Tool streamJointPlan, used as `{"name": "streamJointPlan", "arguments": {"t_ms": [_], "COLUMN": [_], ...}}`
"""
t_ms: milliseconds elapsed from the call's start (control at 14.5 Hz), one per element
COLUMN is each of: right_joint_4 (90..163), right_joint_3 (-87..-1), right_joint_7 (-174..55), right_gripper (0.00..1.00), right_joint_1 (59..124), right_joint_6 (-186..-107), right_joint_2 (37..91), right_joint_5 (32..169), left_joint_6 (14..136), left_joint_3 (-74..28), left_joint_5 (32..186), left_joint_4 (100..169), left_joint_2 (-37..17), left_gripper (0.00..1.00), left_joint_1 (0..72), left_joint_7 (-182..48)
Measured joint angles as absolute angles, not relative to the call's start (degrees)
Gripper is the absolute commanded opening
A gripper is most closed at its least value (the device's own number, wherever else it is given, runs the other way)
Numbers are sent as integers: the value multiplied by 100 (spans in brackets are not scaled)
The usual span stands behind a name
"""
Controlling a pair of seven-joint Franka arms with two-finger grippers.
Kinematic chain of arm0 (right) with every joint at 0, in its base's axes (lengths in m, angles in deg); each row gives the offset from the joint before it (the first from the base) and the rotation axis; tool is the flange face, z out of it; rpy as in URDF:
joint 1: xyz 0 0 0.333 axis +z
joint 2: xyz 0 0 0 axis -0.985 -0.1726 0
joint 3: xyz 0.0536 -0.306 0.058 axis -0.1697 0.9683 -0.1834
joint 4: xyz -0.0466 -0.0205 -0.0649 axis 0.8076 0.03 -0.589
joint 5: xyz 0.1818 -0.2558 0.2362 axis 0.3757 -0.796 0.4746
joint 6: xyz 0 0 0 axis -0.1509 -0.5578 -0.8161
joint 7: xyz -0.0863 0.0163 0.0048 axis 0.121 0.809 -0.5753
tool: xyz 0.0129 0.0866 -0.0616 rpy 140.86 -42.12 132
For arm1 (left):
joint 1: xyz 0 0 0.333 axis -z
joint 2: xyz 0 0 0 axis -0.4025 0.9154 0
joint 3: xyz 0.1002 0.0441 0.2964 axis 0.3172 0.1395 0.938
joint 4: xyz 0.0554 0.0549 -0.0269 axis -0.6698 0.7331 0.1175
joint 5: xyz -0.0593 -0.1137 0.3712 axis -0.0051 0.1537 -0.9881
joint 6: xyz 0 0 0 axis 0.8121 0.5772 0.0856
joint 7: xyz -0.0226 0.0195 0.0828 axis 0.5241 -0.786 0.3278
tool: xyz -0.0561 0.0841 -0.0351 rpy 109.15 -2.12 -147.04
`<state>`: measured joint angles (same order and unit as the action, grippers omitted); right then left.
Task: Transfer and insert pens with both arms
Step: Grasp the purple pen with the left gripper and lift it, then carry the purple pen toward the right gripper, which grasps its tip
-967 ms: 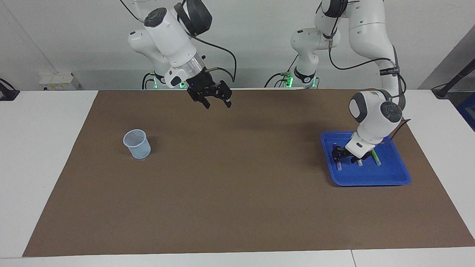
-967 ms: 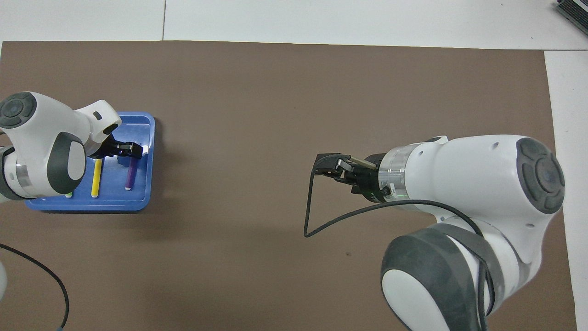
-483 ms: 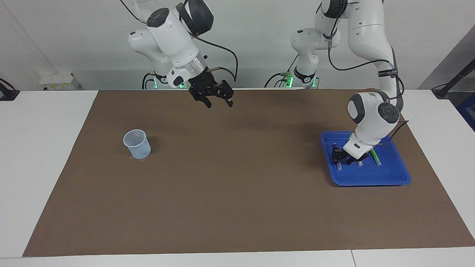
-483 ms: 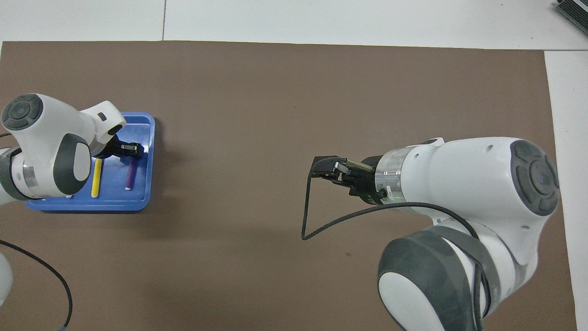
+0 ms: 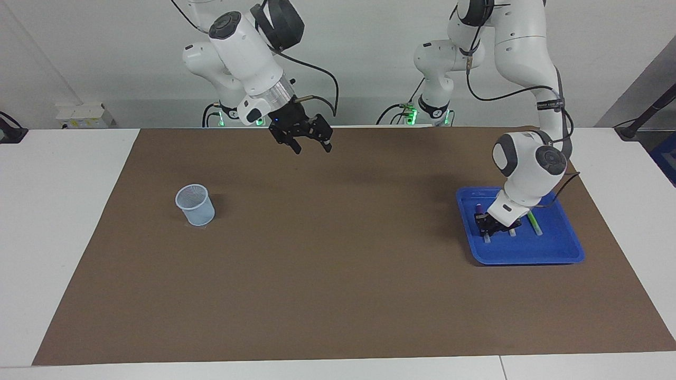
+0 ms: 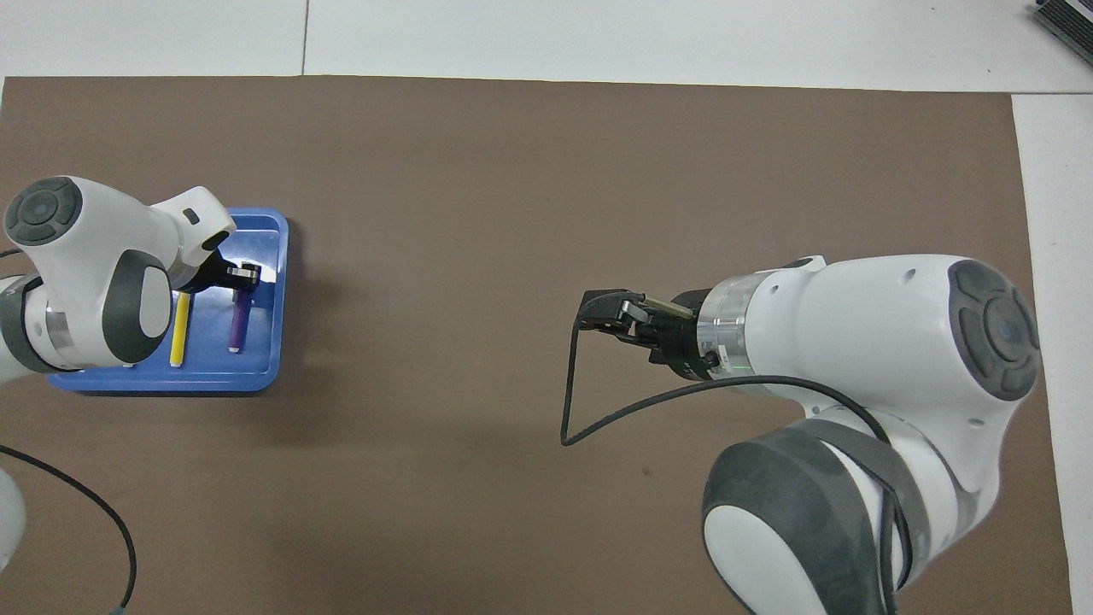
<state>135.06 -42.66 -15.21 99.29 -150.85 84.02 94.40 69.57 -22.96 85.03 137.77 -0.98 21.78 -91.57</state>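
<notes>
The left gripper (image 5: 489, 226) is down in the blue tray (image 5: 554, 253), its fingers pinched onto the purple pen (image 6: 238, 323) near the end farther from the robots. The yellow pen (image 6: 179, 329) lies just beside it in the tray, the green pen (image 5: 534, 222) beside that, toward the left arm's end of the table. The pens look light, stiff and smooth, so a grip near the middle should carry one without tipping. The right gripper (image 5: 307, 141), fingers spread, waits in the air well apart from the tray, with the mesh cup (image 5: 195, 205) toward the right arm's end.
</notes>
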Motion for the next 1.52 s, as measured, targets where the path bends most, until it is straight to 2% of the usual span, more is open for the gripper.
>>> {"name": "streamJointPlan", "arguments": {"t_ms": [414, 691, 1105, 1520], "right_joint_4": [13506, 13506, 13508, 13509], "right_joint_3": [-4266, -4266, -4268, -4268], "right_joint_7": [-1434, -1238, -1113, -1111], "right_gripper": [100, 100, 100, 100], "right_joint_1": [9929, 9932, 9949, 9949], "right_joint_6": [-15091, -15243, -15351, -15354], "right_joint_2": [8402, 8402, 8402, 8402], "right_joint_5": [9526, 9823, 9825, 9826], "left_joint_6": [6842, 6106, 5090, 4526], "left_joint_3": [-2297, -2294, -2285, -2353], "left_joint_5": [8503, 8503, 8511, 9205], "left_joint_4": [13739, 13378, 12919, 12655], "left_joint_2": [-96, -128, -673, -1108], "left_gripper": [0, 0, 0, 0], "left_joint_1": [2179, 2179, 2176, 2194], "left_joint_7": [-9157, -9157, -9070, -7362]}}
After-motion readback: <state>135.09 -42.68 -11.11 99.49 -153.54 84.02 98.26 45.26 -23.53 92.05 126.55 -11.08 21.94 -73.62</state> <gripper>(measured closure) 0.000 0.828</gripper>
